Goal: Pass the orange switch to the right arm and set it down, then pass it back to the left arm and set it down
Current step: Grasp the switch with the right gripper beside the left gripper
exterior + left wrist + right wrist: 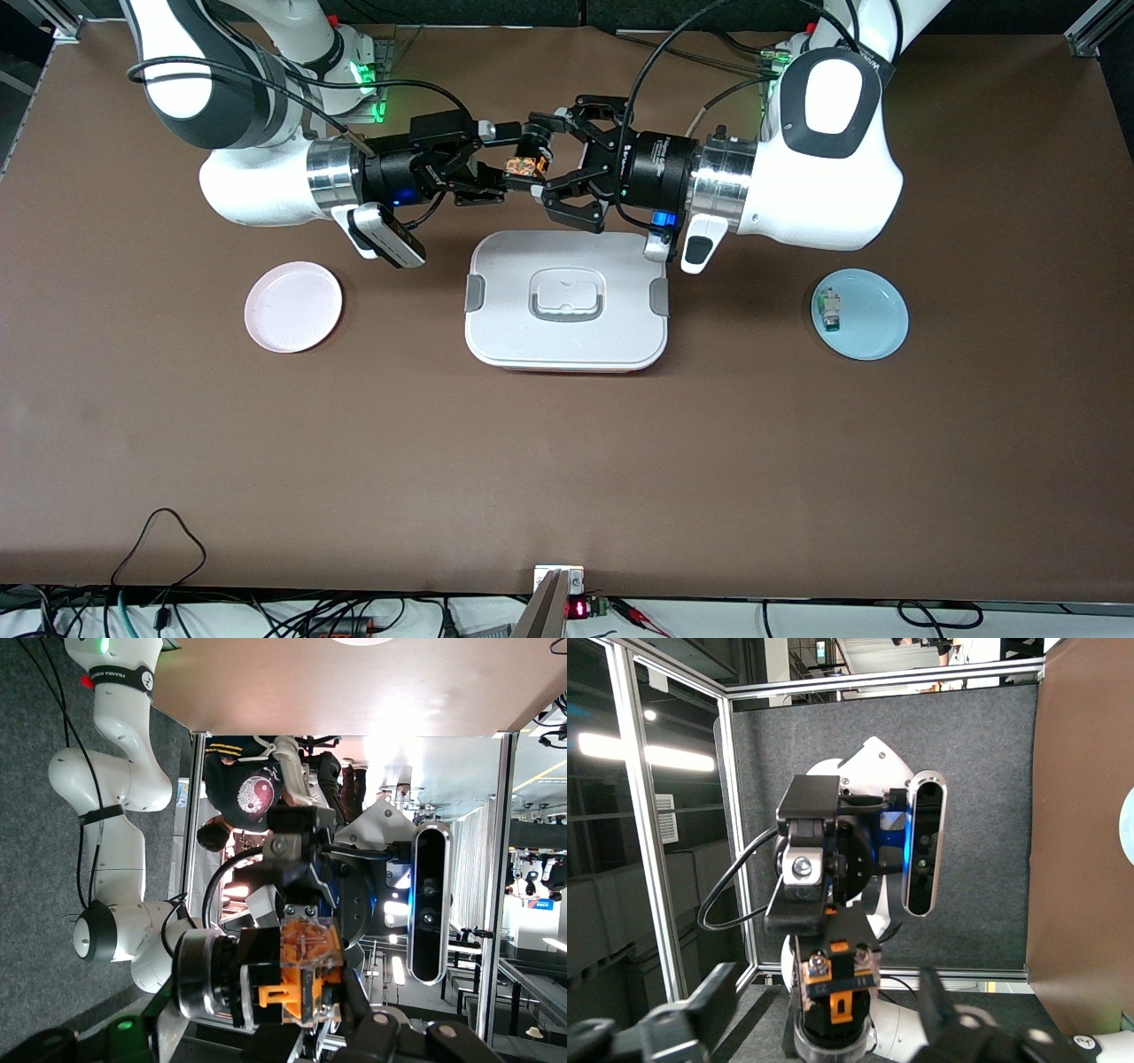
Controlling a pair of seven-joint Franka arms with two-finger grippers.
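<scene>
Here the orange switch (521, 167) sits between both jaws.

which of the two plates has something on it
The blue plate, toward the left arm's end of the table: a small white-and-green component lies on it. The pink plate, toward the right arm's end, is bare.

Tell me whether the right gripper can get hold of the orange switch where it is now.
Probably yes. The left gripper holds the orange switch up in the air above the box, and the right gripper already reaches it, its fingers on either side, with nothing between them.
</scene>
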